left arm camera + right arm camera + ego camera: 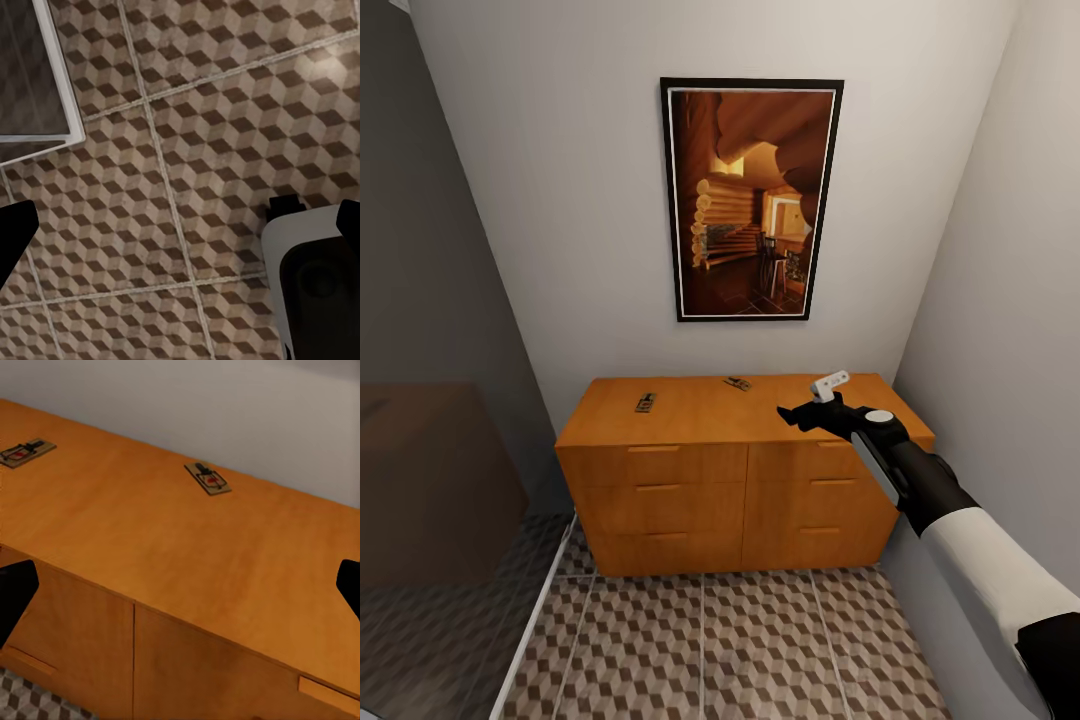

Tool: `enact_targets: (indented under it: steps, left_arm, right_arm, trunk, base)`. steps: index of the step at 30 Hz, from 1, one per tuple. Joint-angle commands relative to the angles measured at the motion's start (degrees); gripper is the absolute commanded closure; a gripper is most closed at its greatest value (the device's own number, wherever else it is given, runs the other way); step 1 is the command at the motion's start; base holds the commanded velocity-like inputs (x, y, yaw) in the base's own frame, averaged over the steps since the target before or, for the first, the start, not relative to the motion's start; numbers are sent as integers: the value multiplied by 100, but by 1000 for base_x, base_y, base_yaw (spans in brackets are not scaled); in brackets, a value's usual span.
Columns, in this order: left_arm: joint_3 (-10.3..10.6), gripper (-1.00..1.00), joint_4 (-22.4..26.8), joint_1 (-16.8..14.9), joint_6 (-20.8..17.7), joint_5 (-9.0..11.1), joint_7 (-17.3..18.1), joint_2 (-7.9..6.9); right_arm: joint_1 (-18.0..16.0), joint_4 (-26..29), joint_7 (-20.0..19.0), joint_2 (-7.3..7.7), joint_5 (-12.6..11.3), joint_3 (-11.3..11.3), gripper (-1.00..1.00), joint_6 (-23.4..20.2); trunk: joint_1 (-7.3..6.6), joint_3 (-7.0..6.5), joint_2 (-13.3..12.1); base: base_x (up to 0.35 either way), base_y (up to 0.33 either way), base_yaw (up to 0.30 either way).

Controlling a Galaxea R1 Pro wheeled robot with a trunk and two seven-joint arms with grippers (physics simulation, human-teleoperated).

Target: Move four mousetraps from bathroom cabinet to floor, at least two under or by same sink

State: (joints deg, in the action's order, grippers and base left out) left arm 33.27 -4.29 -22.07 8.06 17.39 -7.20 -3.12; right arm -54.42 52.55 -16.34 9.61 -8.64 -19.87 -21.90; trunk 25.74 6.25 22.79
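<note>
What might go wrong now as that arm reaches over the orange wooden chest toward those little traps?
Two flat brown wooden mousetraps lie on the orange-brown wooden cabinet top near the wall; being so thin, they may slide away instead of being gripped. The open right gripper hovers over the cabinet's right end by the side wall, so the arm might bump it.

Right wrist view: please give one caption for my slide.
Open right gripper above the cabinet top, two mousetraps ahead.

A room in a home, rendered in simulation: a narrow alcove with plain pale walls, a framed picture (751,199) of a log-cabin interior hanging above a low orange-brown wooden cabinet (740,480) with drawers, and a tiled floor (730,645) in a brown-and-beige cube pattern.
</note>
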Motion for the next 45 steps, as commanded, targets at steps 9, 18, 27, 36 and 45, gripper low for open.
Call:
enact_targets:
  steps: [9, 18, 27, 36, 45]
  left_arm:
    - [48, -100, -19, -8, 23, 45, 0, -4]
    - [48, -100, -19, -8, 18, 45, 0, -4]
    - [48, -100, -19, -8, 15, 45, 0, -4]
    - [48, -100, -19, -8, 19, 45, 0, 10]
    - [48, -100, -19, -8, 18, 45, 0, 5]
  right_arm:
    - [-6, -23, 8, -3, -66, -17, -100, -34]
    - [-7, -63, 0, -3, -67, -17, -100, -46]
    - [-5, -74, -1, 6, -68, -19, -100, -51]
    - [-7, -232, -1, -2, -69, -17, -100, -45]
    - [-6, -266, -1, -19, -73, -28, -100, -43]
  trunk:
    - [4, 13, 12]
    - [4, 13, 12]
    - [4, 13, 12]
    - [4, 13, 12]
    - [4, 13, 12]
  base:
    - [187, 53, 0]
    - [224, 86, 0]
    - [23, 9, 0]
    - [3, 0, 0]
    - [151, 132, 0]
